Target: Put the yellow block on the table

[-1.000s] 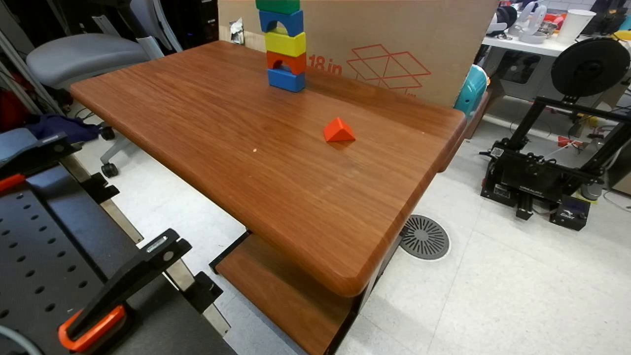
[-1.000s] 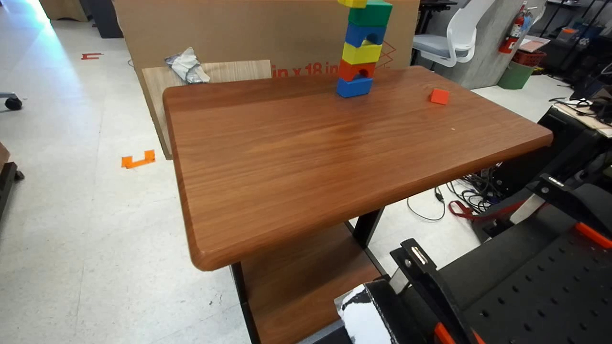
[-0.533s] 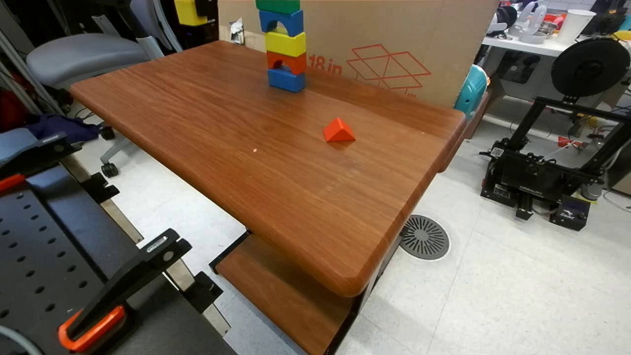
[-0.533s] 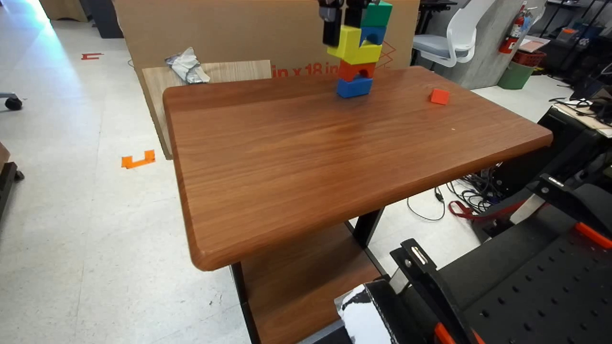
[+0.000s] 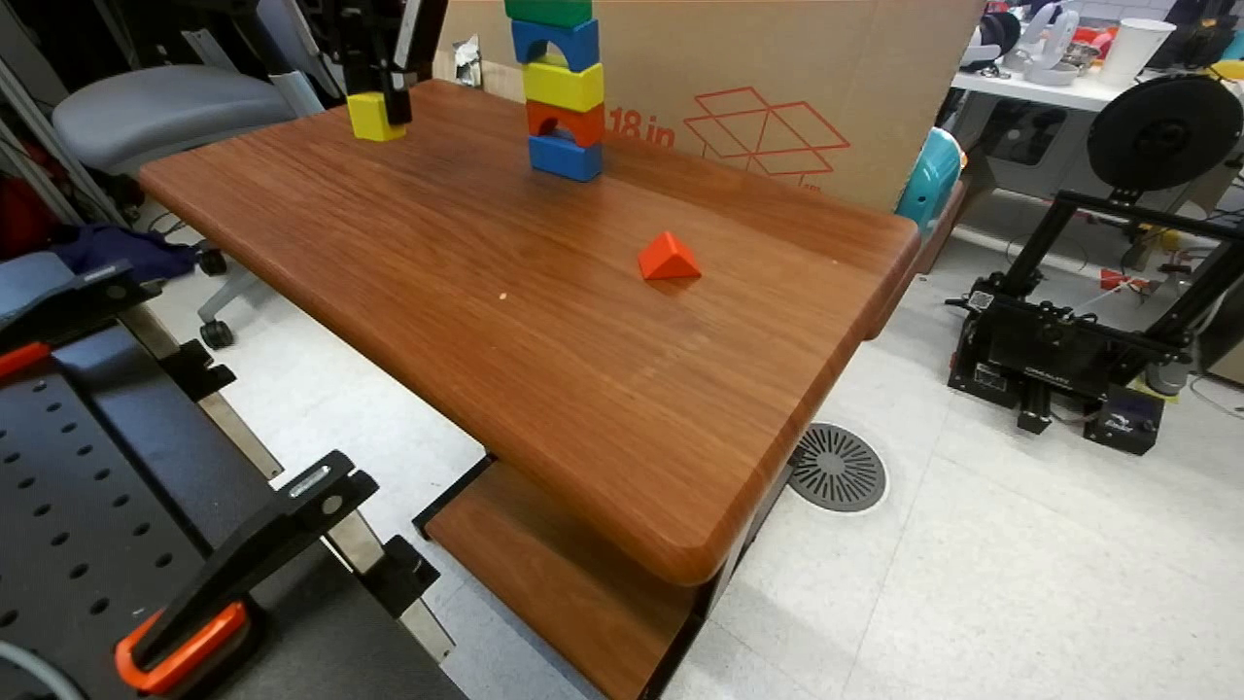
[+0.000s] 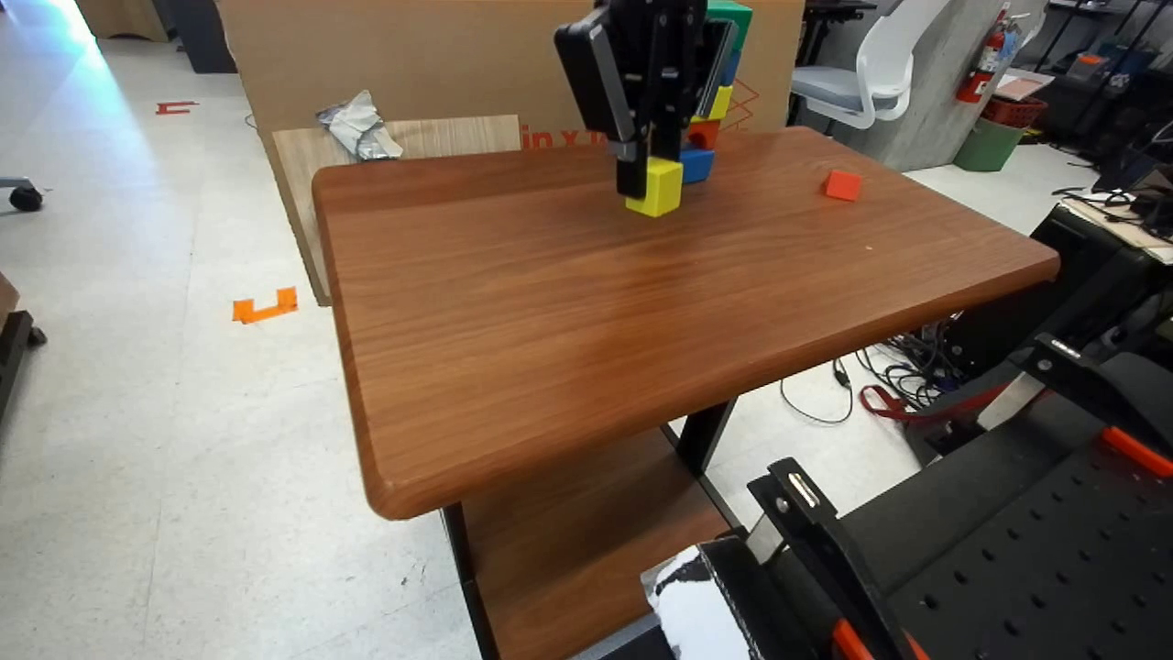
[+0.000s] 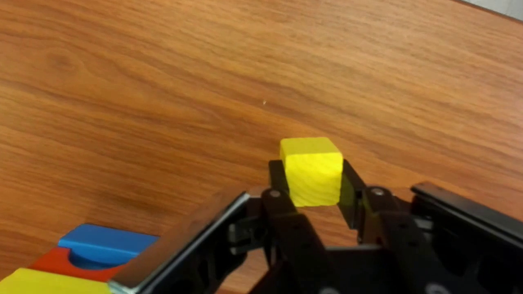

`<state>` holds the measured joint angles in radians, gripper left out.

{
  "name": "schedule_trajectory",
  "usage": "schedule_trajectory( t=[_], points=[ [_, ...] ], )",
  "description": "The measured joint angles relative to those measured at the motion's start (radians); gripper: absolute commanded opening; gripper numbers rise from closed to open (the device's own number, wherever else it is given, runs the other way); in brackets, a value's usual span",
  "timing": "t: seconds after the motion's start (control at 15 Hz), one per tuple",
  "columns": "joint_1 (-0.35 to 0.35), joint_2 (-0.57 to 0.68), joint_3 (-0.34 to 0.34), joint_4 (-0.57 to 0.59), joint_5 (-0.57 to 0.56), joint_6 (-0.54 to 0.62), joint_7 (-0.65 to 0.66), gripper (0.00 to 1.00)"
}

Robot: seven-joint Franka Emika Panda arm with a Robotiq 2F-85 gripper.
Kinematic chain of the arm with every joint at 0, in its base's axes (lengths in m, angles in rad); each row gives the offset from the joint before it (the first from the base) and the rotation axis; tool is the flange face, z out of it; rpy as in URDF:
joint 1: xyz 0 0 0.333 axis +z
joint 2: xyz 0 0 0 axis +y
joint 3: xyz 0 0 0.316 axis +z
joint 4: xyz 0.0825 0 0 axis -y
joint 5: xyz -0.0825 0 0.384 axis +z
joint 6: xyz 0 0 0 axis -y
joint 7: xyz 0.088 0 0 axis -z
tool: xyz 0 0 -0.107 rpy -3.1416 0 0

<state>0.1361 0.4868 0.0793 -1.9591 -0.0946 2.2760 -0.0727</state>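
Gripper [image 7: 314, 181] clamped on yellow block [image 7: 312, 173], table [image 5: 544, 360] beneath, red wedge [image 5: 669, 259] (only in both exterior views)

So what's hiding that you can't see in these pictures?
Whether the yellow block touches the table: in all views its own body hides its underside.
Top of the green block: cut off by the upper edge in an exterior view.
Part of the tower: hidden behind the gripper in an exterior view.
The tower's top: cut off by the wrist view's lower left corner.
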Motion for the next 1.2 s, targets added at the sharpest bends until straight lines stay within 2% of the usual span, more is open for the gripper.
schedule_trajectory(
  t=[0.4,0.47,0.53,0.67,0.87,0.93,1.2],
  points=[
    [0.000,0.062,-0.010,0.000,-0.052,0.058,0.000,0.08],
    [0.000,0.062,-0.010,0.001,-0.059,0.060,0.000,0.46],
    [0.001,0.062,-0.010,0.001,-0.065,0.061,0.000,0.59],
    [0.003,0.063,-0.010,0.000,-0.075,0.062,0.002,0.71],
    [0.003,0.064,-0.010,-0.002,-0.077,0.063,0.003,0.95],
    [0.003,0.061,-0.010,-0.005,-0.077,0.064,0.002,0.99],
    [-0.004,-0.021,-0.007,-0.057,-0.074,0.068,-0.005,1.00]
  ],
)
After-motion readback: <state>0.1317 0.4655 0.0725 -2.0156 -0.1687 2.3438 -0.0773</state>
